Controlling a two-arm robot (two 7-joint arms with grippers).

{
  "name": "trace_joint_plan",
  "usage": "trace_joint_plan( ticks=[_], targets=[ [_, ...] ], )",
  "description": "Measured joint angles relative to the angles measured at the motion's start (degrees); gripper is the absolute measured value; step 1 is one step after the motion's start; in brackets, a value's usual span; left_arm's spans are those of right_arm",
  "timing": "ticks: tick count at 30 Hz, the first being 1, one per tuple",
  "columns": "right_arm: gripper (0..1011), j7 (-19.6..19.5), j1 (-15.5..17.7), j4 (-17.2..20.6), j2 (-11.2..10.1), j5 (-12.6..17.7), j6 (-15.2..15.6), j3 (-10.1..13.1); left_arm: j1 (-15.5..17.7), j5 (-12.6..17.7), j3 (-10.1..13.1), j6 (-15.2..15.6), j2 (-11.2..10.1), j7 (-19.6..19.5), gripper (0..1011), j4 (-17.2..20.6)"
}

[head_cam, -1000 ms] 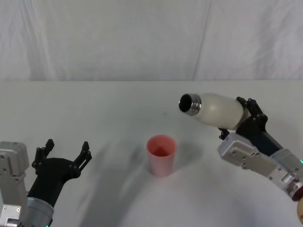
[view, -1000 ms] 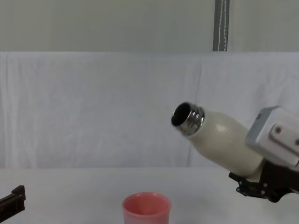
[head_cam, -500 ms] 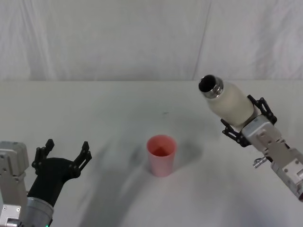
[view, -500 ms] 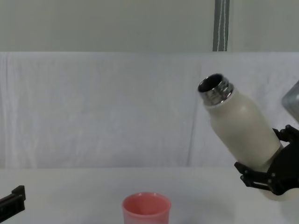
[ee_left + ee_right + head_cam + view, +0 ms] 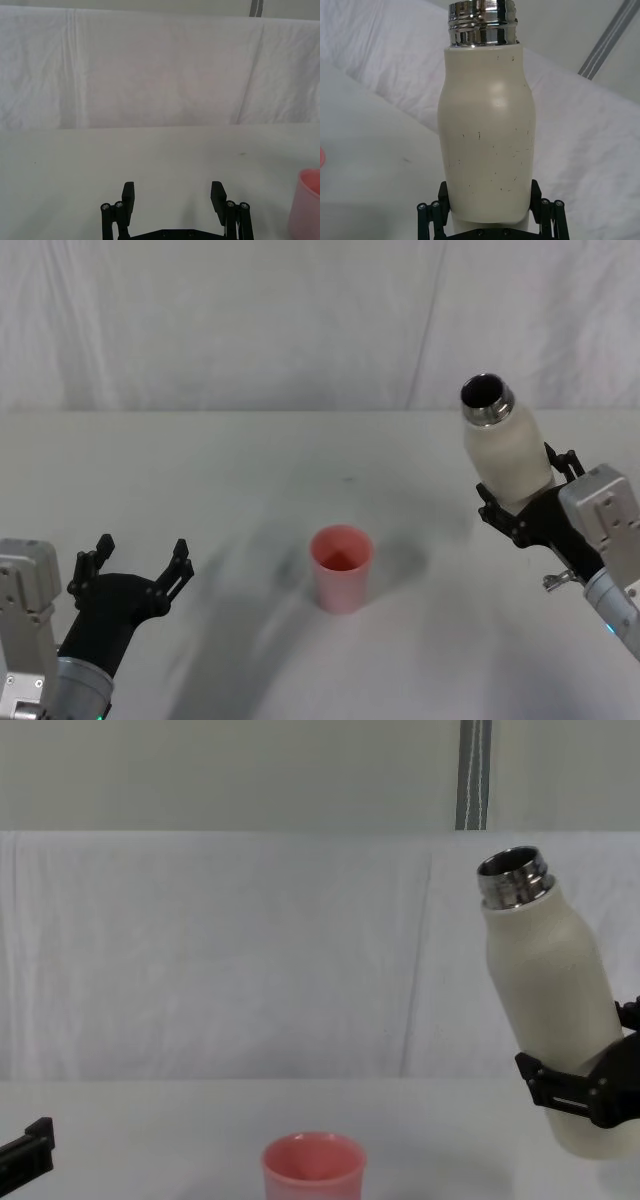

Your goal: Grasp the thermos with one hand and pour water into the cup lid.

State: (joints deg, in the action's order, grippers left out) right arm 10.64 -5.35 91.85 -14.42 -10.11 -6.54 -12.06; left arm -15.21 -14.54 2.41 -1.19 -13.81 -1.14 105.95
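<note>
1. We've got the right gripper (image 5: 522, 508) at the right side of the table (image 5: 250, 460), its black fingers (image 5: 560, 1088) clamped around the lower body of the thermos (image 5: 505, 450).
2. We see the cream-white bottle held up off the table, nearly upright, its open steel neck (image 5: 487, 400) tipped slightly toward the left.
3. From the right wrist view we look straight up the speckled bottle, fingers pressed against both its sides near the base.
4. We find the cup lid (image 5: 341, 568) standing upright on the table near the middle, well apart from the bottle and lower than it.
5. Down at the near left we spot the left gripper (image 5: 135, 568), fingers spread wide, holding nothing, apart from the pink cup.
</note>
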Motion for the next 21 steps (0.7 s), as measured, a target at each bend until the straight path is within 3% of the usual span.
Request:
trace_joint_plan(
  ticks=[13,21],
  targets=[
    [951,1.32,1.45,0.06,1.39,6.66,-0.14,1.73,0.0,0.0,0.0,0.0,0.0,0.0,1001,0.0],
    [951,1.71,1.93,0.1,2.11,9.26,0.07,1.97,0.0,0.0,0.0,0.0,0.0,0.0,1001,0.0]
  ],
)
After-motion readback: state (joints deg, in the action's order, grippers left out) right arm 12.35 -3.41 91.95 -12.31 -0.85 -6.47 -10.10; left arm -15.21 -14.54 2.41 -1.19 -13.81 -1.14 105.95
